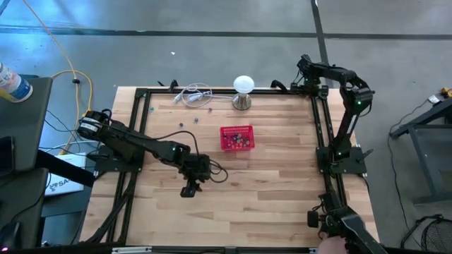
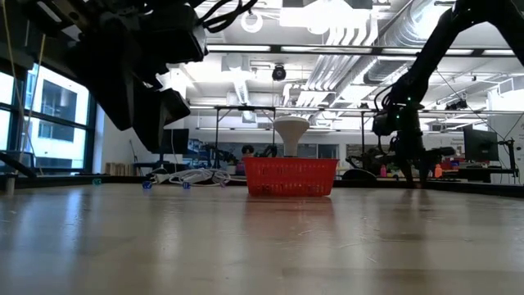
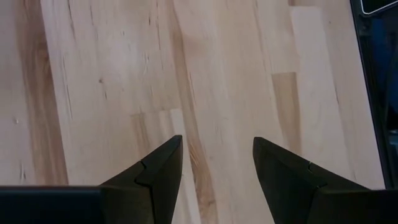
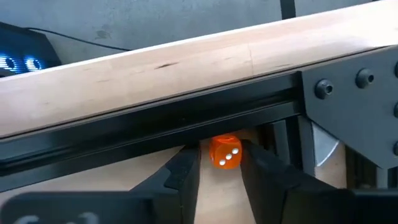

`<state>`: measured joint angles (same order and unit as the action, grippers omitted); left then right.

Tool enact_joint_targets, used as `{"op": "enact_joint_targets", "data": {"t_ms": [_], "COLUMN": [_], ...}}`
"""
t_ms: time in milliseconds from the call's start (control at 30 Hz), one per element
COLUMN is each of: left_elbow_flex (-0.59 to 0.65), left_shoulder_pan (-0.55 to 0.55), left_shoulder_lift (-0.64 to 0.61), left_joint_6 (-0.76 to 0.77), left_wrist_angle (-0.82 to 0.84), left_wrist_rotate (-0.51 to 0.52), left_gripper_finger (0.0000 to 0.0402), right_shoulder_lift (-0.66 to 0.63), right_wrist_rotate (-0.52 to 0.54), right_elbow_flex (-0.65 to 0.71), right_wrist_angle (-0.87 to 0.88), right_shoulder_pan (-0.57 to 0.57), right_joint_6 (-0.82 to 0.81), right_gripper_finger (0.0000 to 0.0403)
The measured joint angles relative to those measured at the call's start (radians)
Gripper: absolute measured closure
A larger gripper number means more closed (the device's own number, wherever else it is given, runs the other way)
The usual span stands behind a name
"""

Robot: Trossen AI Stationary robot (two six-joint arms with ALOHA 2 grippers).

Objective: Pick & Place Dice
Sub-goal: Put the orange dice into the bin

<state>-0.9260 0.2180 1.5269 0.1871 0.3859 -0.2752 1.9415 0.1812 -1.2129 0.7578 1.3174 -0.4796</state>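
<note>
The right pincer (image 1: 319, 220) sits at the worktop's (image 1: 268, 190) one o'clock corner, by the back rail. The dice (image 1: 237, 140) in the red basket (image 1: 236, 129) are too small there to count or tell apart; from table height the basket's mesh wall hides them. The specks (image 1: 188, 123) at eleven o'clock of the basket are too small to identify.

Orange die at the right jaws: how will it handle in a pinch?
The orange die looks small and rigid, so probably light and firm. Flat faces suit a pinch; its glossy surface may slip. Cube shape: it likely tumbles briefly, then settles.
</note>
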Motion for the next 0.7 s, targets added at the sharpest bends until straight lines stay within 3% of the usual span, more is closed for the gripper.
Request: {"op": "enact_joint_targets", "data": {"t_ms": [233, 500, 700], "left_elbow_flex": [0.000, 0.000, 0.000], "left_shoulder_pan": [0.003, 0.003, 0.003], "left_shoulder_lift": [0.000, 0.000, 0.000], "left_joint_6": [0.002, 0.003, 0.004], "left_wrist_angle": [-0.002, -0.002, -0.002], "left_wrist_rotate": [-0.002, -0.013, -0.023], "left_gripper_finger": [0.0213, 0.0213, 0.0213], "right_shoulder_lift": [0.000, 0.003, 0.005], "right_wrist_rotate": [-0.009, 0.001, -0.078], "right_elbow_flex": [0.000, -0.013, -0.054], "right_wrist_angle": [-0.016, -0.017, 0.066], "right_shoulder_pan": [-0.012, -0.076, -0.150], "right_joint_6": [0.021, 0.066, 0.082], "right_gripper_finger": [0.0376, 0.0375, 0.0376]}}
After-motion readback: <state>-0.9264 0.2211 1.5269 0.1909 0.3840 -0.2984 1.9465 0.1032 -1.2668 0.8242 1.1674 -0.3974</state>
